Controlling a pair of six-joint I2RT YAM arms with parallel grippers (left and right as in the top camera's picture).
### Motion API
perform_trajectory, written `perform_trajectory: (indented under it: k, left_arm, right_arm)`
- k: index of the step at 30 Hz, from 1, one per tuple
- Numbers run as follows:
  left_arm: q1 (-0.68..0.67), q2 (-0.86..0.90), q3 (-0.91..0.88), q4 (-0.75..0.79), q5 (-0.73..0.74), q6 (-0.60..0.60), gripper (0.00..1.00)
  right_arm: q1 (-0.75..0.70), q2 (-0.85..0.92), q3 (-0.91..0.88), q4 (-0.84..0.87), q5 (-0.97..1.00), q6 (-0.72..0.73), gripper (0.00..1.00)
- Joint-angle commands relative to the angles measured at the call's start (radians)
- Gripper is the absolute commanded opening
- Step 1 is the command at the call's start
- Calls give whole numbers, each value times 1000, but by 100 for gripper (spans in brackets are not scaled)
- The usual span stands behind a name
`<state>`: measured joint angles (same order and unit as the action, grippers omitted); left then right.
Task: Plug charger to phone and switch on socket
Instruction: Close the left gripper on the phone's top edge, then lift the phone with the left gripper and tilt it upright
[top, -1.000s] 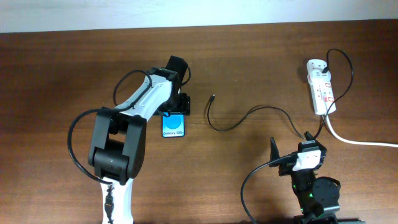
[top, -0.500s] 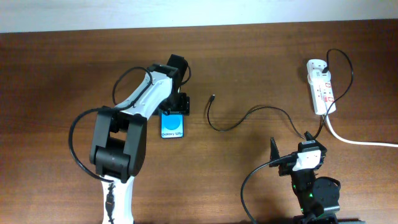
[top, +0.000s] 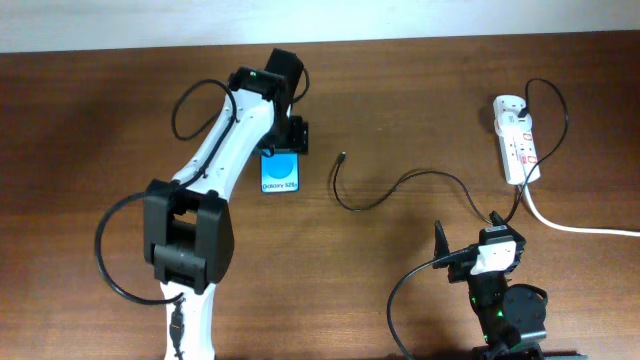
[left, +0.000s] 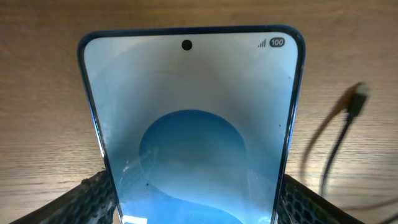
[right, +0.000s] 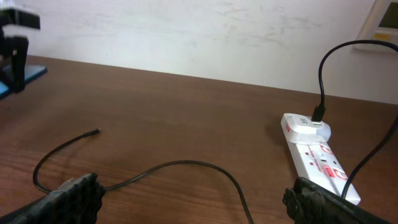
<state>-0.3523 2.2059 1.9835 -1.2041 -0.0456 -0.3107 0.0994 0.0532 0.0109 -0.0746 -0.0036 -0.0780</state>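
The phone (top: 279, 173), with its blue screen facing up, is held in my left gripper (top: 286, 148) left of the table's middle. In the left wrist view the phone (left: 193, 118) fills the frame, and the left gripper's (left: 193, 208) fingers press its two long edges. The charger (top: 400, 181) is a thin black cable on the table. Its connector tip (top: 343, 157) lies free to the right of the phone, and it also shows in the left wrist view (left: 357, 99). The socket (top: 515, 140) lies at the far right. My right gripper (top: 468, 238) is open and empty, near the front edge.
A thick white lead (top: 575, 226) runs from the socket off the right edge. The charger's adapter (right: 309, 129) sits plugged into the socket's (right: 320, 160) far end. The cable (right: 180, 163) loops across the table in front of my right gripper (right: 199, 205).
My left gripper has moved toward the far side of the table with the phone in it, closer to the level of the connector tip. The right arm and the cable have not moved.
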Motion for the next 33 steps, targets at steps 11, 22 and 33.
perform_trajectory:
  k: [11,22,33]
  left_arm:
    - [47,4,200,-93,222,-380,0]
    - [72,4,200,-180,294,-643,0]
    - [90,4,200,-253,526,-564,0]
  right_arm:
    - [4,-8,-5,-5,9,3,98]
    - [4,-8,-5,13,4,4,98]
    - [4,-8,-5,167,-237,8,98]
